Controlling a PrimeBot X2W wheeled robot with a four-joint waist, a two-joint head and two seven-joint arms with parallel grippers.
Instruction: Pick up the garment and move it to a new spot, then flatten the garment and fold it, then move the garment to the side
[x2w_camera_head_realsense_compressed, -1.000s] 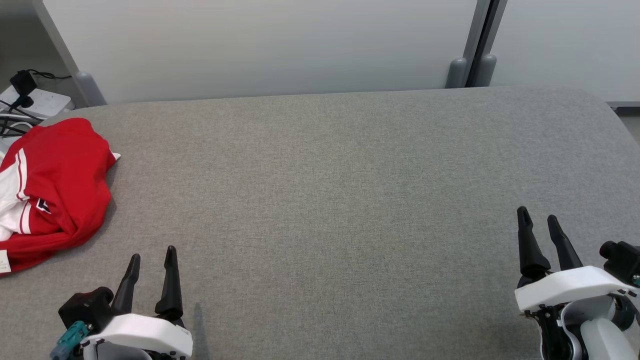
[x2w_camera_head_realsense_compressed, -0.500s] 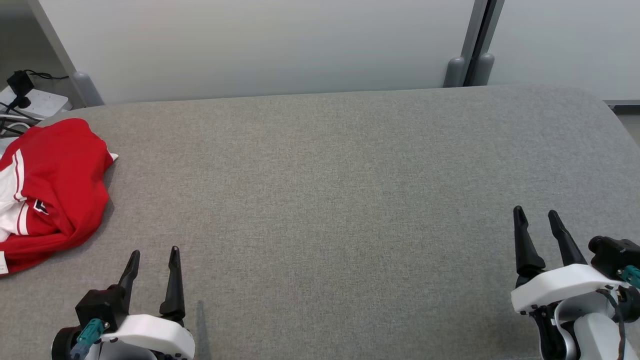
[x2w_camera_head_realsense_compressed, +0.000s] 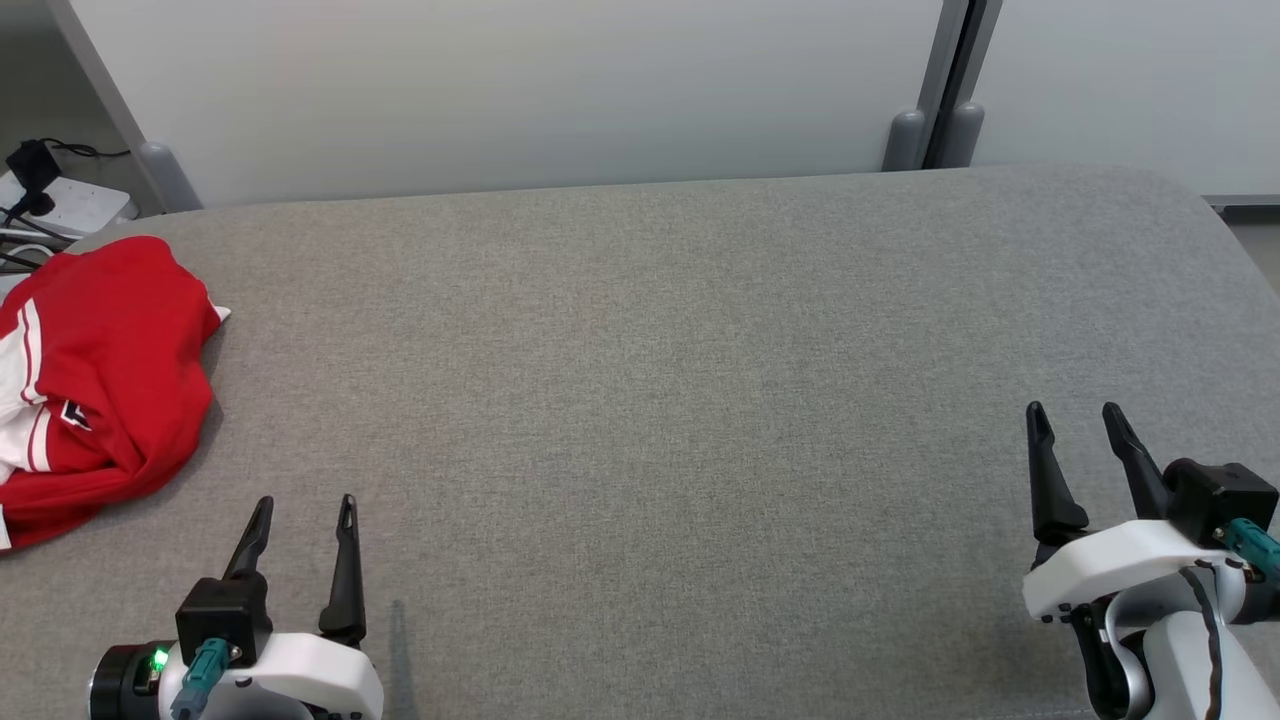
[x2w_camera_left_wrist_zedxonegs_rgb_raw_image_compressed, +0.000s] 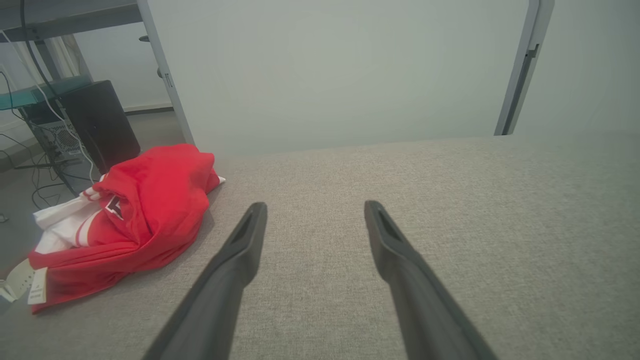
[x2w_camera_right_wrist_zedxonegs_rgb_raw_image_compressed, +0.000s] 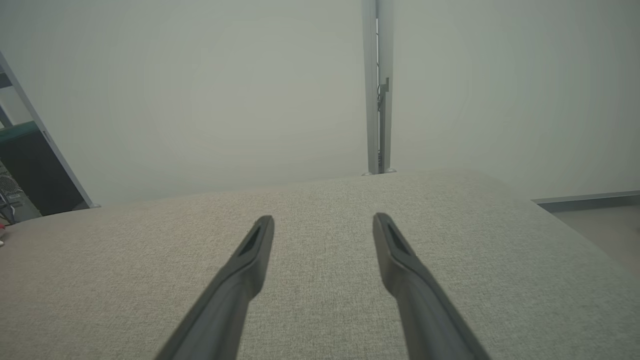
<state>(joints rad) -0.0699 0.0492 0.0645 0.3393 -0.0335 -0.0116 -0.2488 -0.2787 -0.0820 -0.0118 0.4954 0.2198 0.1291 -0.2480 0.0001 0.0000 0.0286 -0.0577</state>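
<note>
Garment (x2w_camera_head_realsense_compressed: 110, 370): red jersey with white stripes, crumpled in a heap at the left edge of the grey padded table (x2w_camera_head_realsense_compressed: 650, 350), towards its far-left corner; a white tag (x2w_camera_left_wrist_zedxonegs_rgb_raw_image_compressed: 37, 292) shows at its near end.
Left gripper (x2w_camera_head_realsense_compressed: 305, 503): by the near edge, near the heap but not touching it; fingers spread, nothing between them.
Right gripper (x2w_camera_head_realsense_compressed: 1072, 410): by the near-right corner, well apart from the jersey; fingers parted, empty.
Past the far-left corner: white power strip (x2w_camera_head_realsense_compressed: 75, 205).

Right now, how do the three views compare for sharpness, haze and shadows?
Head view: crisp, evenly lit, with a thin soft shadow beside the left gripper on the table. Left wrist view: milky haze, yet the garment reads clearly. Right wrist view: same haze; the right gripper blurs toward the bottom edge.
</note>
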